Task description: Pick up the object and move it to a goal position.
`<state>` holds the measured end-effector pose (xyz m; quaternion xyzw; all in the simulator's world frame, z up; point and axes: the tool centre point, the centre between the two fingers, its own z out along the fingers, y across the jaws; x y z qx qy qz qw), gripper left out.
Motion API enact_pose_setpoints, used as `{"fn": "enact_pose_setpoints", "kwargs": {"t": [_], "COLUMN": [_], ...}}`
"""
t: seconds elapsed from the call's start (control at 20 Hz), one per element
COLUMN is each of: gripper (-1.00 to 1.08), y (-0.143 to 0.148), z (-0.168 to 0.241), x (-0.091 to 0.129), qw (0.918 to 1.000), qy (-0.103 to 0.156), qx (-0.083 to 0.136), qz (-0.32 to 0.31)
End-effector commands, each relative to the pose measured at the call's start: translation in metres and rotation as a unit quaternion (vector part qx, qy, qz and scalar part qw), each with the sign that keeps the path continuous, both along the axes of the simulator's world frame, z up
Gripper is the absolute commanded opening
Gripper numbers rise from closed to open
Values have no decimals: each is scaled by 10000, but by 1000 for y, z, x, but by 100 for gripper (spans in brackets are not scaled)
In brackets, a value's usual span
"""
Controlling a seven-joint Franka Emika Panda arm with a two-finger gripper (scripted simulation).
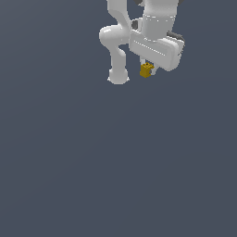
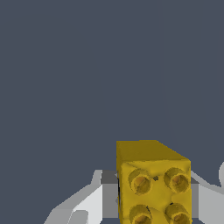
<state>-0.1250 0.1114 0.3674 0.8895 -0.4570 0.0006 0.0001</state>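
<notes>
The white Panda arm [image 1: 121, 44] is folded near the top of the exterior view, its wrist block angled down toward that view's right. Directly beneath the block hangs the end effector [image 1: 147, 70], and a small mustard-yellow studded brick [image 1: 146, 70] sits right at its tip. The brick is far smaller than the hand above it.

In the wrist view the brick [image 2: 153, 183] fills the space between the two fingers [image 2: 89, 205], with four round studs (two rows of two) facing the camera. A pale finger flanks it on each side, and the dark pads appear to press against its side faces. The end effector is therefore closed narrowly around the brick, holding it.

Behind the brick there is only a plain slate-grey surface [image 1: 115, 162]. Neither view settles whether the brick touches it or hangs above it.
</notes>
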Motion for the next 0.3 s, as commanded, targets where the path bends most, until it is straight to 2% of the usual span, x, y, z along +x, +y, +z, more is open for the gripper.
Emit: {"fn": "enact_pose_setpoints", "kwargs": {"t": [0.0,0.25], "gripper": [-100,-100], "y": [1,1], "z": [6,8], "x": [-2,-1], "qw": [10000,10000], "qy": [4,5], "qx": [1,3], "qz": [1,2]}}
